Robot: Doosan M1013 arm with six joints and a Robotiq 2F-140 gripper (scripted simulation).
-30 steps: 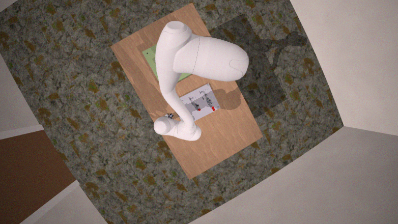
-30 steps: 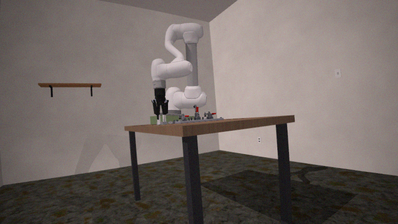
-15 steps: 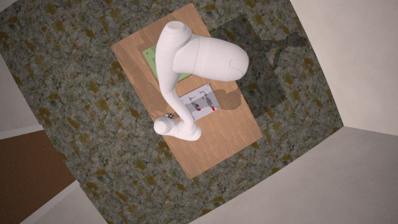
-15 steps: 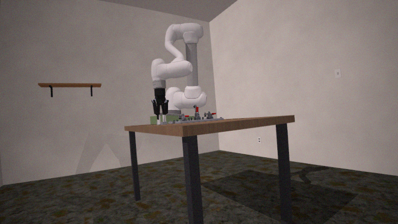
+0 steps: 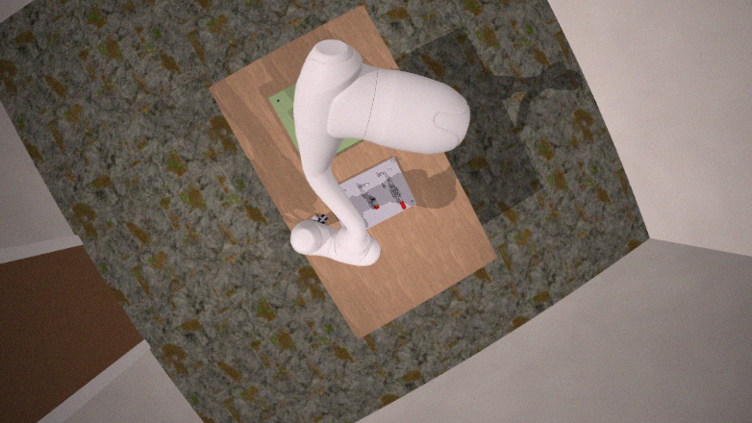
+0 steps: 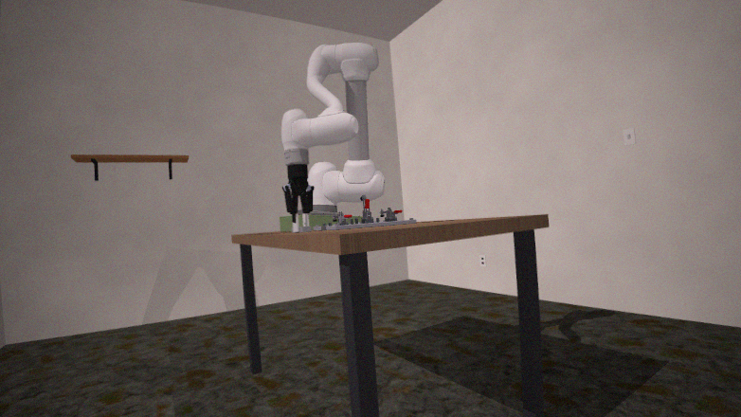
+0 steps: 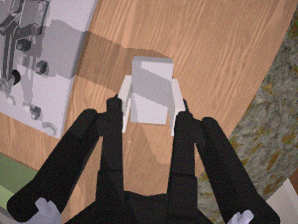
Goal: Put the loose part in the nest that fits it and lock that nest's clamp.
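Observation:
The loose part [image 7: 152, 91] is a small pale grey block lying on the wooden table [image 7: 200, 23], beside the grey fixture plate [image 7: 63, 23] [image 5: 386, 202]. My gripper [image 7: 150, 88] [image 6: 298, 226] is down at the table and shut on the part, its two white fingertip pads against the part's sides. In the top view the arm hides the part and the fingers [image 5: 321, 218] barely show.
A green base pad [image 5: 283, 108] [image 6: 290, 223] lies under the robot's foot at the table's far end. The table edge [image 7: 256, 106] runs close to the right of the part, with the carpet floor beyond. A wall shelf [image 6: 129, 157] hangs far off.

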